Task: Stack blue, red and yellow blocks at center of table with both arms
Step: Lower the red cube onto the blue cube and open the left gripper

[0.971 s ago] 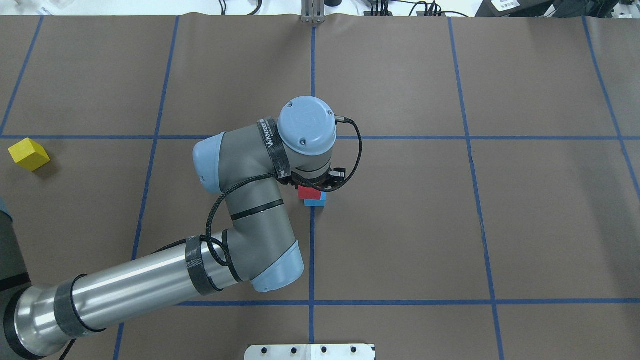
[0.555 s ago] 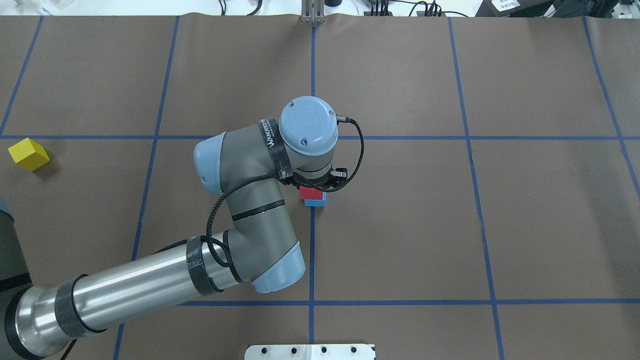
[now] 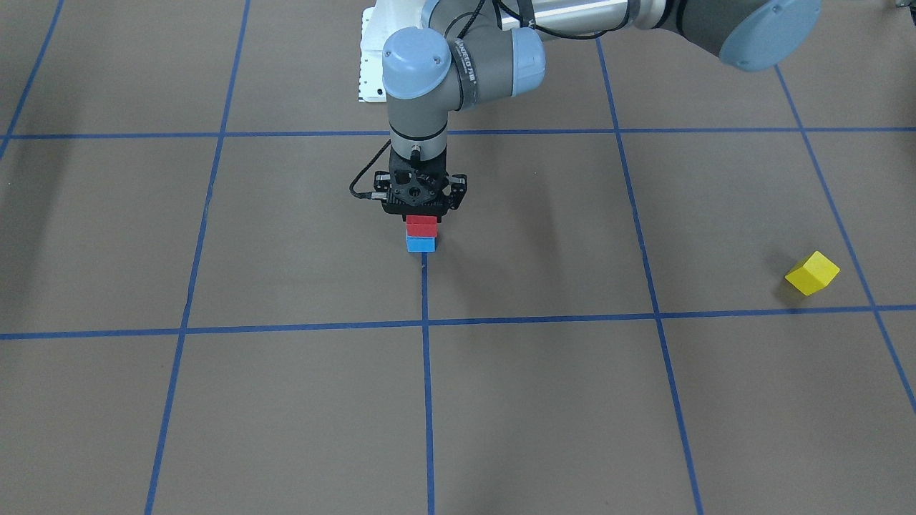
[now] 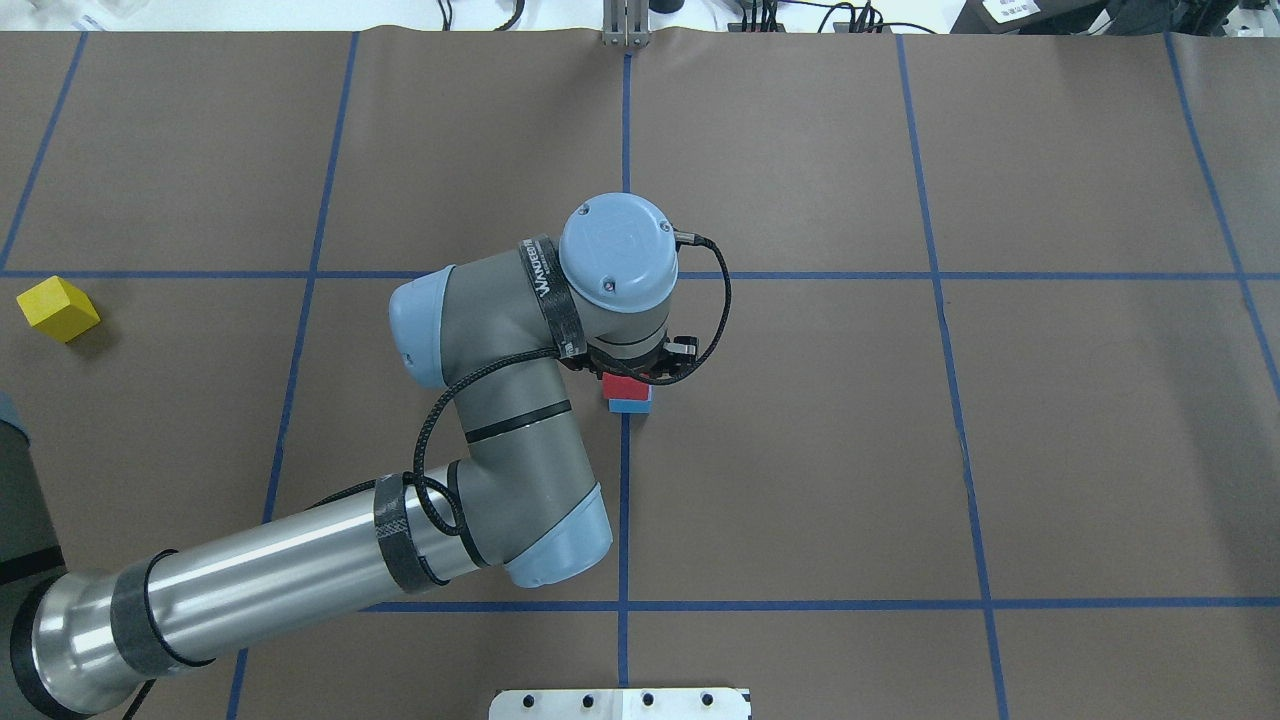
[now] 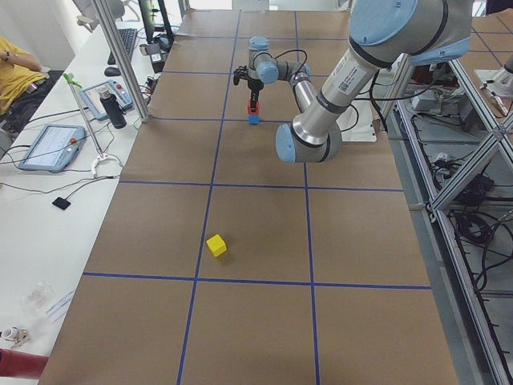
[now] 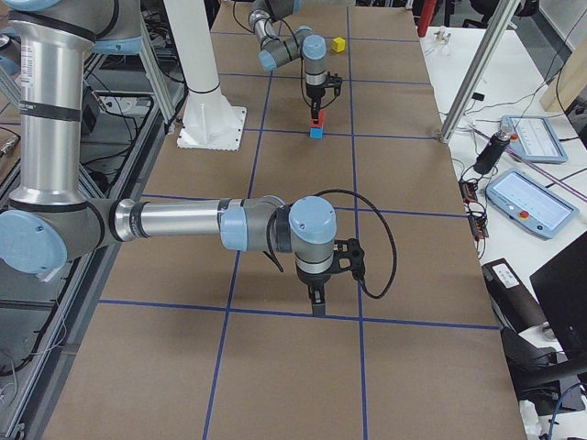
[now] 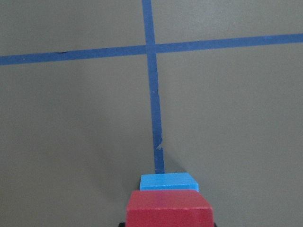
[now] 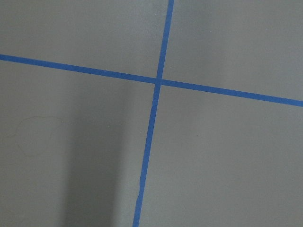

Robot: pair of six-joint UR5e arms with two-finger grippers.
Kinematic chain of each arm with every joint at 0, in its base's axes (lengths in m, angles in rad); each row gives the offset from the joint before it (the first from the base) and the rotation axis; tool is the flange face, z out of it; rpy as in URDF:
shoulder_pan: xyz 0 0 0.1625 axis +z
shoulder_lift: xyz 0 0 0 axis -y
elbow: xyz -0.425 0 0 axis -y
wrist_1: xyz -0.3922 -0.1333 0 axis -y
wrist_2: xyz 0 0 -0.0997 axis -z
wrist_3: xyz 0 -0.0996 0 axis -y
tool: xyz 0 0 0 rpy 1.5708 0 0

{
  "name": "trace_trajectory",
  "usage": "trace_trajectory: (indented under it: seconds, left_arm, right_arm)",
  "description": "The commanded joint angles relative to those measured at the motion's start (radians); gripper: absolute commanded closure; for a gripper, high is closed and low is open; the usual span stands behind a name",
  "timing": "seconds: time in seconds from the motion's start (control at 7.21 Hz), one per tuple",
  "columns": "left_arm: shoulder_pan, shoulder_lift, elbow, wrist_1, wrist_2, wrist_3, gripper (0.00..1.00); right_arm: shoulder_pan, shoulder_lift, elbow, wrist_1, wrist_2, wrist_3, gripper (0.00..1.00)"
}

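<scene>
A red block [image 3: 421, 226] rests on a blue block [image 3: 421, 244] at the table's centre line. My left gripper [image 3: 421, 217] points straight down over the red block and is shut on it. The wrist hides most of the pair in the overhead view, where red [image 4: 626, 389] and blue [image 4: 631, 405] edges show. The left wrist view shows the red block [image 7: 169, 208] close up with the blue block [image 7: 168, 181] beneath. A yellow block [image 4: 58, 308] lies tilted far off on my left side. My right gripper [image 6: 316, 301] hovers high over bare table; I cannot tell if it is open.
The brown table cover [image 4: 900, 450] carries a grid of blue tape lines [image 4: 625, 520]. A white base plate [image 4: 620, 703] sits at the near edge. The right wrist view shows only a tape cross [image 8: 158, 82]. Tablets and cables lie off the table [image 6: 527, 197].
My left wrist and the red block have crept a little to the right over the blue block. The yellow block has not moved.
</scene>
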Motion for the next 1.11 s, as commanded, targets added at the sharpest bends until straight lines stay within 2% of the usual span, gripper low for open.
trace_trajectory:
  seconds: [0.0, 0.28, 0.56, 0.83, 0.97]
  left_arm:
    - [0.001, 0.001, 0.001, -0.005, 0.001, 0.001, 0.81]
    - [0.004, 0.001, 0.003, -0.006, 0.001, 0.004, 0.67]
    - [0.01, 0.001, 0.003, -0.006, 0.001, 0.004, 0.63]
    - [0.013, 0.003, 0.003, -0.006, 0.001, 0.004, 0.52]
    - [0.013, 0.003, 0.003, -0.006, 0.001, 0.002, 0.49]
  right_arm:
    - [0.0, 0.0, -0.001, 0.0, 0.0, 0.0, 0.0]
    - [0.0, 0.0, -0.001, 0.0, 0.0, 0.0, 0.0]
    - [0.0, 0.0, -0.001, 0.0, 0.0, 0.0, 0.0]
    - [0.0, 0.0, -0.001, 0.0, 0.0, 0.0, 0.0]
    - [0.0, 0.0, -0.001, 0.0, 0.0, 0.0, 0.0]
